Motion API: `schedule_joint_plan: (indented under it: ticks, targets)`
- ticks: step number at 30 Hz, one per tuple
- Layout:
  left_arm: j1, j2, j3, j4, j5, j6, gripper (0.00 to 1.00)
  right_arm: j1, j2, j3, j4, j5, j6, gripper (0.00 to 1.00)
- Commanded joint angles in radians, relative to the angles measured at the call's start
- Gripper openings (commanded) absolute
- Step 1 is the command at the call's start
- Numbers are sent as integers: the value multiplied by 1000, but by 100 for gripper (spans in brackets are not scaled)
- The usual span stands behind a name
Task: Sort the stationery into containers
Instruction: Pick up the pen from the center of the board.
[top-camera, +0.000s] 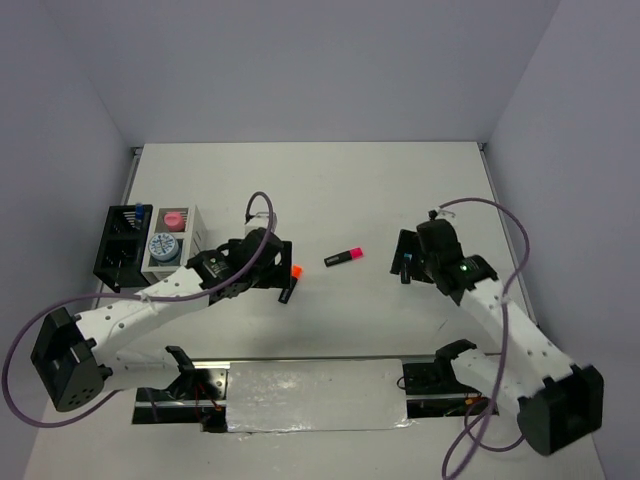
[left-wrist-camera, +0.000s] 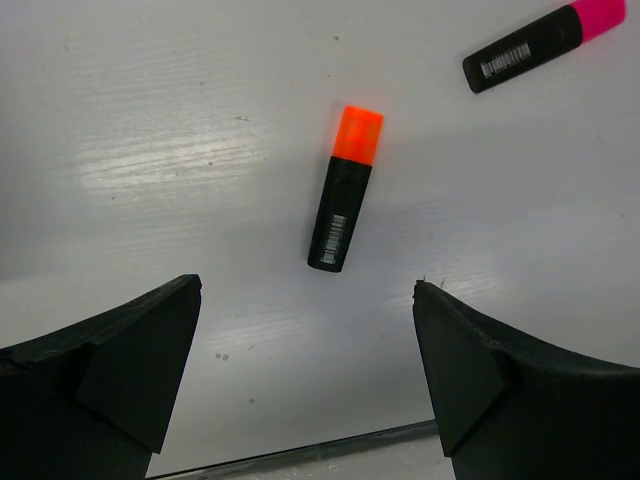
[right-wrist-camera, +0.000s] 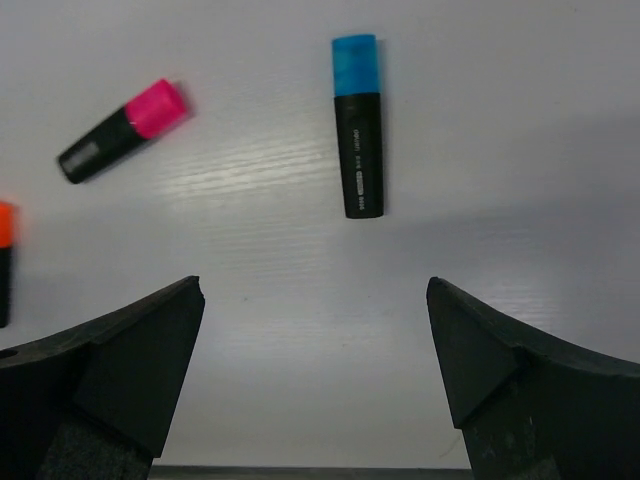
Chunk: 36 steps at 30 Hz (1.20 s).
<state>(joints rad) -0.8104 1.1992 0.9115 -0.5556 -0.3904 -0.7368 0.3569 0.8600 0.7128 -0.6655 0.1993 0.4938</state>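
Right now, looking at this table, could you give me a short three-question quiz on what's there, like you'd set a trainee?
1. True or false: the pink-capped highlighter stands inside the black pen holder.
2. Which lies on the table in front of the right arm's open jaws? A green-capped highlighter, B blue-capped highlighter, C yellow-capped highlighter.
3. Fill in: the white box holds a round tin and a pink ___.
Key: 1 false, it lies on the table. 2 B. 3 jar.
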Motion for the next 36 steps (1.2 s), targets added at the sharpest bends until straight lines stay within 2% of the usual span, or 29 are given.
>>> schedule_joint_plan:
  ticks: [1, 4, 5, 9, 12, 17, 18, 20, 21, 23, 26, 27, 29, 33, 36]
  targets:
    - [-19, -13, 49, 1, -4, -1, 99, -13, 190, 60, 92, 75, -12, 100]
    - [-42, -12, 76, -39, -4, 17, 99, -73, 337, 97, 133, 34, -41, 100]
    - [-52, -16, 78, -46, -8, 20, 99, -85, 358, 96, 153, -21, -47, 99]
    - [-53, -70, 58, -38, 13, 25, 99, -128, 462, 80, 231, -49, -61, 95]
    - [-53, -122, 46, -35, 21, 34, 99, -136, 600, 96, 239, -57, -101, 82]
    - [-53, -151, 59, -55, 18, 40, 99, -145, 689, 126, 239, -139, -121, 68]
    - [-53, -159, 72, -61, 13, 42, 99, -147, 711, 128, 236, -153, -124, 60]
    - [-52, -167, 79, -70, 10, 43, 99, -145, 729, 120, 237, -170, -121, 50]
    - [-53, -180, 85, -76, 7, 45, 99, -144, 743, 117, 236, -169, -118, 41]
    - [-52, -191, 86, -73, 2, 47, 99, -127, 745, 114, 233, -143, -109, 34]
    - [-52, -201, 87, -69, -7, 43, 99, -124, 732, 100, 245, -153, -115, 14]
    - [-52, -199, 90, -67, -5, 42, 99, -122, 720, 96, 251, -159, -119, 0]
    - [-52, -197, 90, -55, 4, 36, 99, -113, 686, 71, 277, -175, -129, 0]
    - [-52, -205, 104, 58, 65, 24, 99, -43, 469, 10, 319, -178, -146, 0]
    - [-52, -211, 105, 260, 133, -5, 99, 75, 285, -35, 339, -175, -123, 0]
